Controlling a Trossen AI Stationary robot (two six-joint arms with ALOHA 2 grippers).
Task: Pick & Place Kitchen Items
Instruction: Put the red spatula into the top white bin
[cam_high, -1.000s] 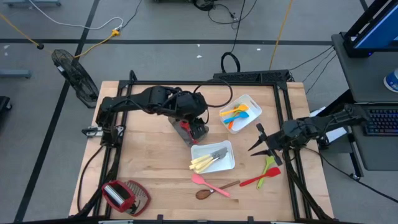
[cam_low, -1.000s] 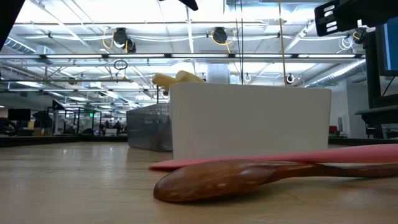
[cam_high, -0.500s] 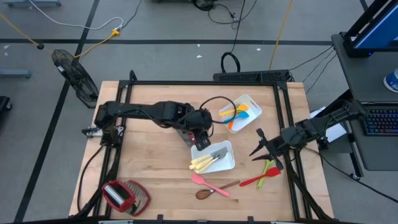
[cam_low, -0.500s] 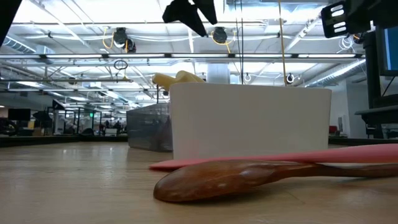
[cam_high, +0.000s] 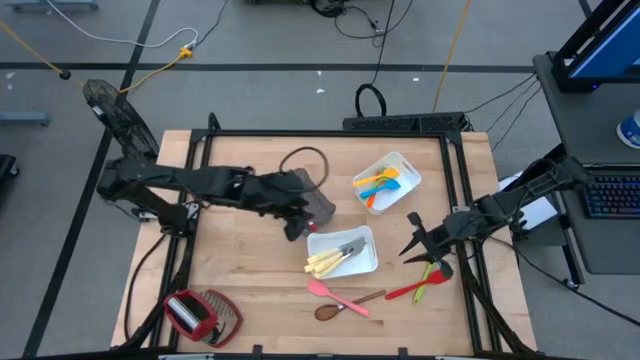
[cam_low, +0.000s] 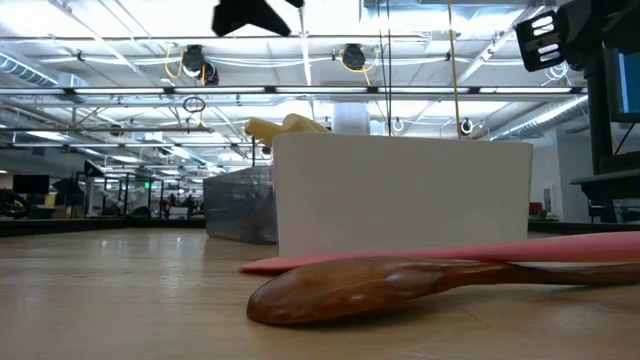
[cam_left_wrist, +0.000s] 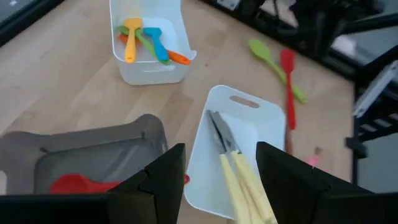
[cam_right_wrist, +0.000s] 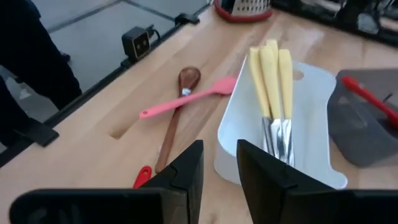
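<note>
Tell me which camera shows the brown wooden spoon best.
The low view: the wooden spoon fills the foreground, bowl and handle sharp, under the pink spatula. The right wrist view shows it whole but smaller. The high view shows only a small brown shape. The left wrist view doesn't clearly show it.

Pale wood table (cam_high: 240, 250). White trays — one (cam_high: 390, 178) with blue, orange, yellow, green utensils (cam_high: 379, 184), another (cam_high: 345, 254) with pale-yellow-handled knives (cam_high: 334, 258), silver blades. Beside that second tray: pink spatula (cam_high: 335, 293), brown spoon (cam_high: 340, 309), red spatula (cam_high: 420, 285), green spoon (cam_high: 434, 264). Grey bin (cam_left_wrist: 93, 155) — red piece inside. Dark arms.
</note>
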